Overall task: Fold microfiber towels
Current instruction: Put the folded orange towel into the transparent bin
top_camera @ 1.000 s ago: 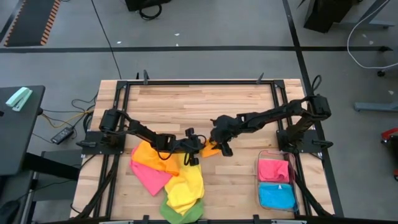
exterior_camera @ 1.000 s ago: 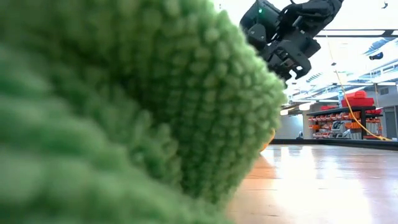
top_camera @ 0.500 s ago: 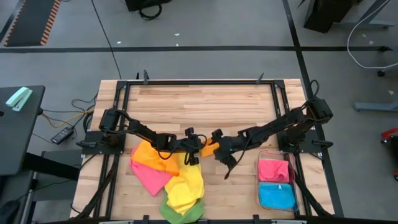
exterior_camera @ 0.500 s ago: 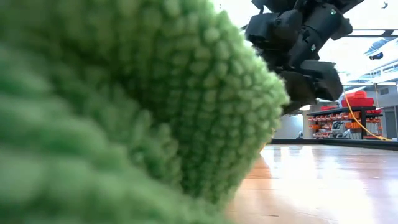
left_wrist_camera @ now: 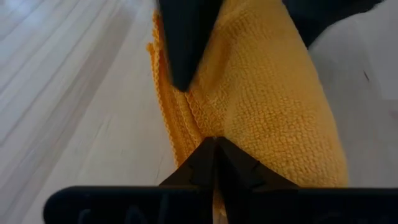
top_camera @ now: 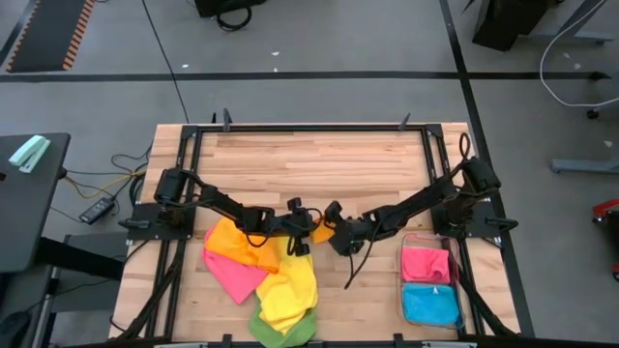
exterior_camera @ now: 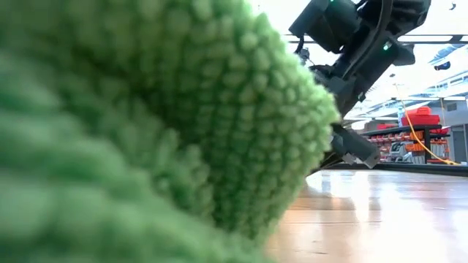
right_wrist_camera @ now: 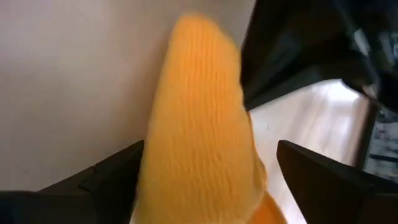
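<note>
Bare wooden tabletop (top_camera: 309,164) lies open across the far half. Nearer, a heap of bright microfiber towels (top_camera: 261,275) and a clear plastic bin (top_camera: 430,285) block passage.

Looped, nubby microfiber towels (top_camera: 263,274) — orange, pink, yellow, green — on a smooth, faintly glossy wood-plank counter (top_camera: 309,164).

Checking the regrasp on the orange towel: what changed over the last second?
The right hand dipped toward the near edge, then swung back to the orange towel; its fingers have spread and now straddle the raised fold, not yet gripping. The left hand stays shut on the orange towel. The towel pile and the bin are unchanged.
</note>
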`<state>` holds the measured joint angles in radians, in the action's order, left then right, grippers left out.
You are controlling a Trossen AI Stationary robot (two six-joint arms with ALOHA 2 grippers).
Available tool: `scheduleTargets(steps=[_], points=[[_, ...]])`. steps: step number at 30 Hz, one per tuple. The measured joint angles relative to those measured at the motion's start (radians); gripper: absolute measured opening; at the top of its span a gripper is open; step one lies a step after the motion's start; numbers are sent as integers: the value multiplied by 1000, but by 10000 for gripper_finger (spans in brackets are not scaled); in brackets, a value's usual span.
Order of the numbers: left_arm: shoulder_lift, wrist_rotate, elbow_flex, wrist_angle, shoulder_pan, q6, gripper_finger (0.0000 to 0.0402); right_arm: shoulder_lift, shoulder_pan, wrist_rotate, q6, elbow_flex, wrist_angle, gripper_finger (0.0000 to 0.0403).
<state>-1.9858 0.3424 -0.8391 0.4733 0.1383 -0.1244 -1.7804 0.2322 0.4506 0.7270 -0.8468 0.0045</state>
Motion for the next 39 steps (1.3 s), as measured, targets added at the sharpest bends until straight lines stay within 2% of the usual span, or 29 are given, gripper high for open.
scheduleTargets(steps=[7,11,20,27,31,36,39], points=[[-1,2,0,-3,0,-1,14,0,-55,-23,93,0,-13,323],[-1,2,1,-3,0,-1,11,0,-77,-107,119,0,-15,292],[4,13,4,12,14,10,32,-2,-104,-199,53,1,-22,155],[121,9,8,-119,55,85,28,0,-128,-298,-98,0,-37,57],[188,2,7,-238,71,82,27,39,-115,-369,-174,1,-100,47],[214,4,6,-276,75,68,25,150,-101,-580,-327,2,-163,44],[214,4,6,-276,73,68,21,193,-76,-656,-416,2,-186,43]])
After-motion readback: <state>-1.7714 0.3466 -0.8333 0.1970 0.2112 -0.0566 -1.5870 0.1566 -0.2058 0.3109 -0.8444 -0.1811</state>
